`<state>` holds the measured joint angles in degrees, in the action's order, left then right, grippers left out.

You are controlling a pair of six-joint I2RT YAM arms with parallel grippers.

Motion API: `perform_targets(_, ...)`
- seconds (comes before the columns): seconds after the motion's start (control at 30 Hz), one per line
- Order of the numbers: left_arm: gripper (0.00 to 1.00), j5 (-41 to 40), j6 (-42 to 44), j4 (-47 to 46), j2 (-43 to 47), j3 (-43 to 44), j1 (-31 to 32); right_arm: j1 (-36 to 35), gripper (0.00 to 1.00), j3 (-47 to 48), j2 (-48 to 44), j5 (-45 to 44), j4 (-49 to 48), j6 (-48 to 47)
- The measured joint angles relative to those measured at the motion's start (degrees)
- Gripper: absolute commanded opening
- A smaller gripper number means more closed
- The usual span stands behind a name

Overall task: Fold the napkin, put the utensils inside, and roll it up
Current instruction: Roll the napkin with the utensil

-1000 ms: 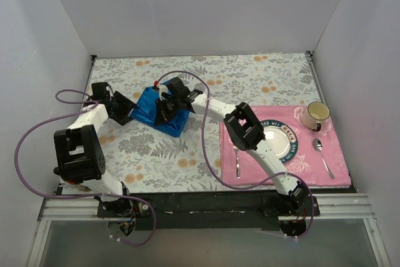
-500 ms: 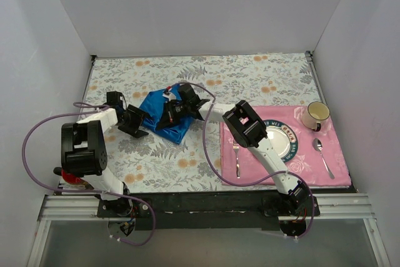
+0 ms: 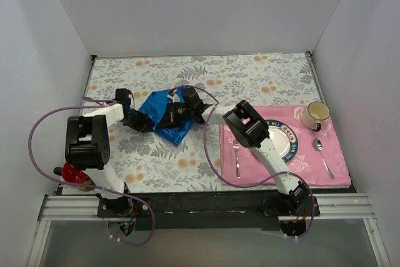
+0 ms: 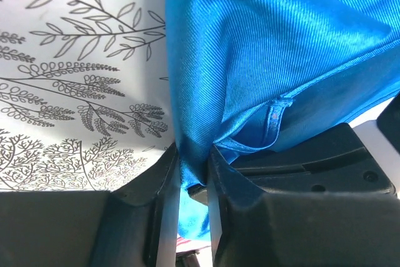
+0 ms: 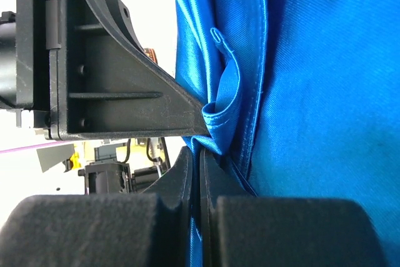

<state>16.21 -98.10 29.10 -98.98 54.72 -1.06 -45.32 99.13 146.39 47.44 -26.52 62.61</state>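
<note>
Napkin [image 3: 164, 114]: blue cloth, bunched and creased, on floral table [image 3: 250, 79], left of centre. Near pink placemat [image 3: 306, 168], not touching it.
Napkin, L wrist view [image 4: 262, 60]: folds hang across frame; hemmed edge loops just above fingers.
Napkin, R wrist view [image 5: 312, 92]: fills right half; hemmed fold curls down to fingertips.
L gripper [image 3: 144, 123]: at napkin's left edge, low over table.
L gripper state [image 4: 192, 162]: jaws almost closed, gap only as wide as the cloth; pinched on a blue fold.
R gripper [image 3: 171, 118]: on napkin, approx. mid-cloth, forearm reaching in from right.
R gripper state [image 5: 199, 154]: fingers pressed nearly flush, thin slit only; clamped on napkin hem.
Gripper spacing: close together, both on same bunched part of napkin; black housing of each shows in the other's wrist view.
Placemat contents: plate [image 3: 291, 134] centre, cup [image 3: 315, 115] at far right corner, fork [image 3: 237, 157] left of plate, spoon [image 3: 322, 154] right of plate.
Knife: cannot be made out in any view.
</note>
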Motion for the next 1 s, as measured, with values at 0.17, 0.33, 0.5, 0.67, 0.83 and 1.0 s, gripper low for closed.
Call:
perform_targets(0.17,0.00,-0.5,1.8,1.2,-0.5,1.0,0.3,-0.1,0.18,0.4,-0.7,-0.8,3.3,-3.9)
perform_targets(0.33,0.00,-1.2,3.9,3.3,-1.0,2.5,0.6,-1.0,0.40,7.2,-1.9,-3.4,19.9,-19.4)
perform_targets(0.5,0.00,-3.4,5.3,6.0,-1.9,4.5,2.3,-2.8,0.51,14.1,-3.6,-8.8,36.3,-35.4)
perform_targets(0.67,0.00,-3.5,5.9,7.5,-2.6,5.7,2.4,-5.8,0.58,15.6,-5.9,-16.9,44.6,-46.6)
perform_targets(0.83,0.00,-3.3,6.6,8.9,-3.0,6.3,2.6,-9.8,0.59,15.6,-7.9,-27.5,48.2,-54.5)
perform_targets(1.0,0.00,-3.2,6.6,10.3,-3.7,7.2,2.6,-14.0,0.57,14.5,-9.1,-40.4,48.7,-60.6)
